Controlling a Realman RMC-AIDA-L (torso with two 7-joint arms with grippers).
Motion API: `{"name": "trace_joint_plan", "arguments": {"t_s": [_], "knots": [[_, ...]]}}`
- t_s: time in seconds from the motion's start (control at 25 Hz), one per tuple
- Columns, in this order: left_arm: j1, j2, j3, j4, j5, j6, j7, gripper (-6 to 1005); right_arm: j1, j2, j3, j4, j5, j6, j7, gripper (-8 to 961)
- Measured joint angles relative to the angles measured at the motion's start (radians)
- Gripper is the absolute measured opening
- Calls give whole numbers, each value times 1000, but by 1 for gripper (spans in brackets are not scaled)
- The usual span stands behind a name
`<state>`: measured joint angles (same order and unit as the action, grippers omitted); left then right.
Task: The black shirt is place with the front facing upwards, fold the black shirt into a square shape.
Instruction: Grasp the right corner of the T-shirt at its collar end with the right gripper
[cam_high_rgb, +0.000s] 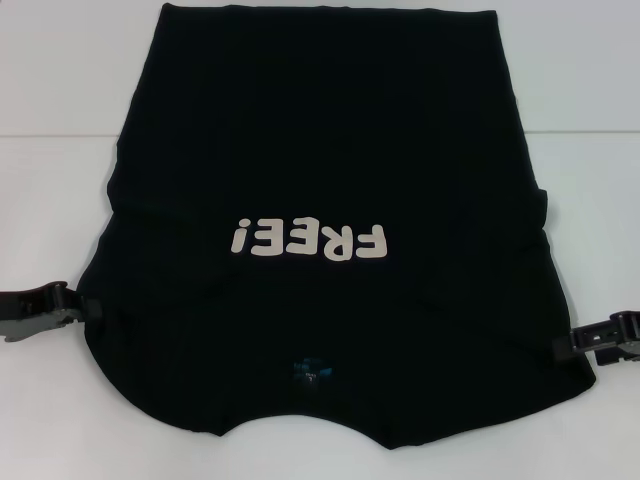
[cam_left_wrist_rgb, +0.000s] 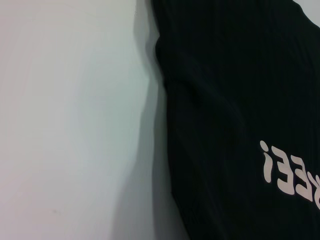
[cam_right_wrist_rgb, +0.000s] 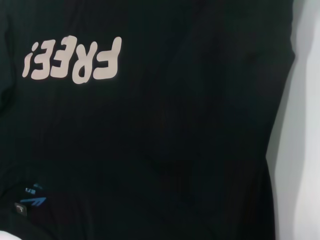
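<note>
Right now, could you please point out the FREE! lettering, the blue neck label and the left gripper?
FREE! lettering (cam_high_rgb: 308, 240), head view, middle letters.
blue neck label (cam_high_rgb: 305, 373), head view, label centre.
left gripper (cam_high_rgb: 88, 308), head view, tip at shirt edge.

left gripper (cam_high_rgb: 85, 308): low, reaching inward from the left edge, slanting down | right gripper (cam_high_rgb: 562, 345): low, reaching inward from the right edge, slanting down | fingertips hidden on both
</note>
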<state>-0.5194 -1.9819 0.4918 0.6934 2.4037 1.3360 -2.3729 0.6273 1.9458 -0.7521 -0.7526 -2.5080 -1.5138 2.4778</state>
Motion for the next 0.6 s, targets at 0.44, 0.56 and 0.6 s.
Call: {"name": "trace_joint_plan", "arguments": {"t_s": [0.44,0.56,0.6], "knots": [[-4,0,-1,0,0,-3,0,14,20,5,-9,27,-25,29,1,878],[-4,0,-1,0,0,-4,0,14,26,7,-9,29,-25,30,1,878],[-4,0,-1,0,0,-5,0,13,28,8,-9,32,-25,30,1,878]]}}
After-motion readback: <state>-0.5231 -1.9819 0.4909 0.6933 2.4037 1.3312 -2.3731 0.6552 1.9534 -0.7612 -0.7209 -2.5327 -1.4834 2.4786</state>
